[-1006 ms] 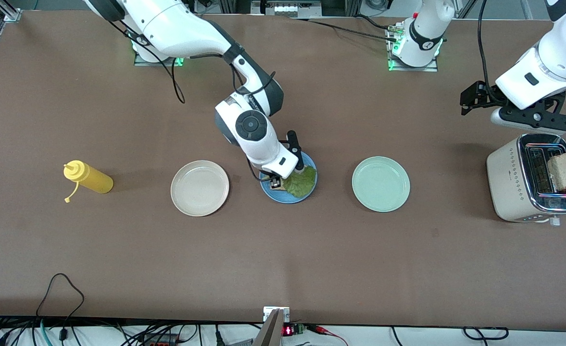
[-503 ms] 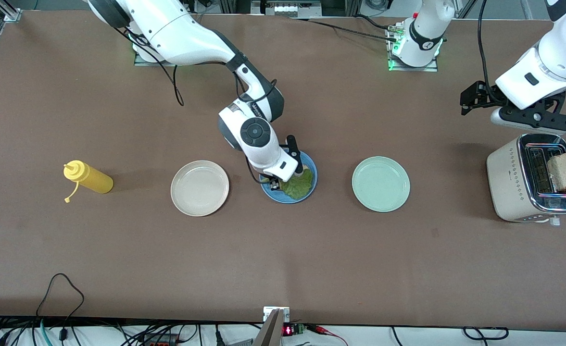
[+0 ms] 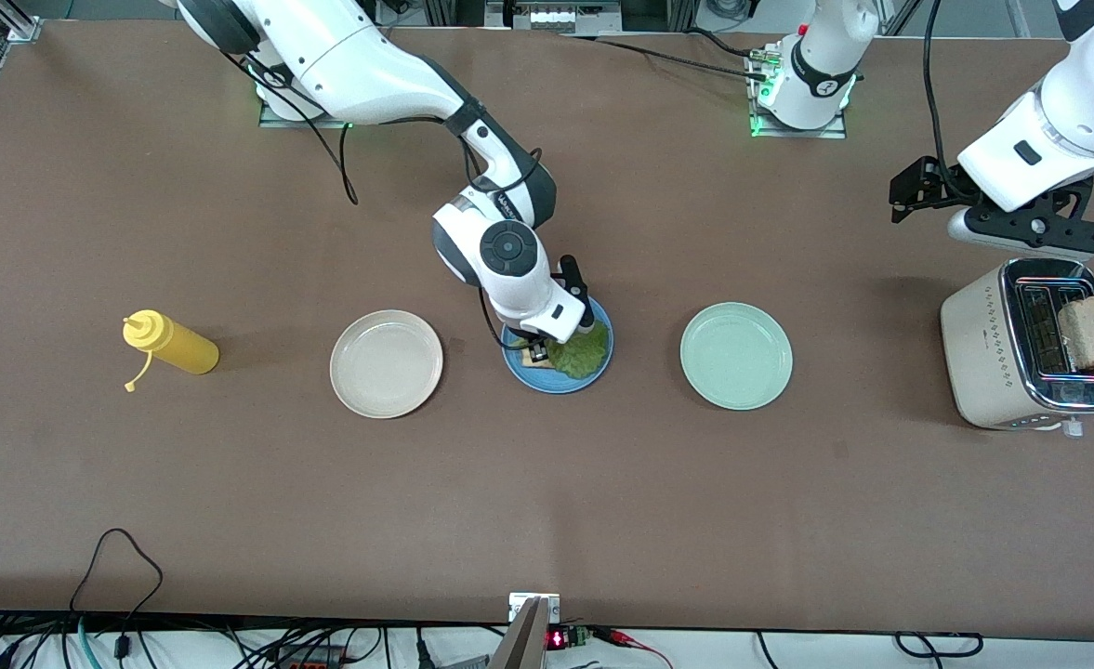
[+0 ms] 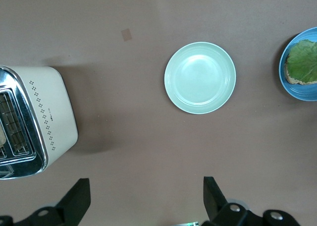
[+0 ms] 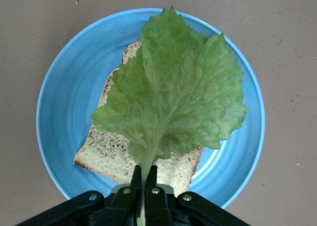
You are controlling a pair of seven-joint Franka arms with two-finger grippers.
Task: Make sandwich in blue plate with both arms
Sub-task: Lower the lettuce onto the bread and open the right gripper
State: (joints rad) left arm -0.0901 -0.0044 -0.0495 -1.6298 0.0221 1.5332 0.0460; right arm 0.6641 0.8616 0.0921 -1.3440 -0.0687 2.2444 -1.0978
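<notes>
The blue plate (image 3: 602, 376) sits mid-table with one bread slice (image 5: 111, 154) on it. My right gripper (image 3: 535, 351) is over the plate, shut on the stem of the green lettuce leaf (image 3: 579, 355), which lies spread over the bread in the right wrist view (image 5: 173, 102), where the gripper (image 5: 143, 179) shows pinching the stem. A second bread slice (image 3: 1091, 331) stands in the toaster (image 3: 983, 358). My left gripper (image 3: 1030, 234) hangs open and empty above the table beside the toaster; its fingertips (image 4: 79, 198) show in the left wrist view.
A pale green plate (image 3: 736, 356) lies between the blue plate and the toaster, also in the left wrist view (image 4: 200, 78). A beige plate (image 3: 386, 363) and a yellow squeeze bottle (image 3: 171, 343) lie toward the right arm's end.
My right gripper has shifted slightly over the blue plate with the lettuce leaf still held. The left arm has not moved.
</notes>
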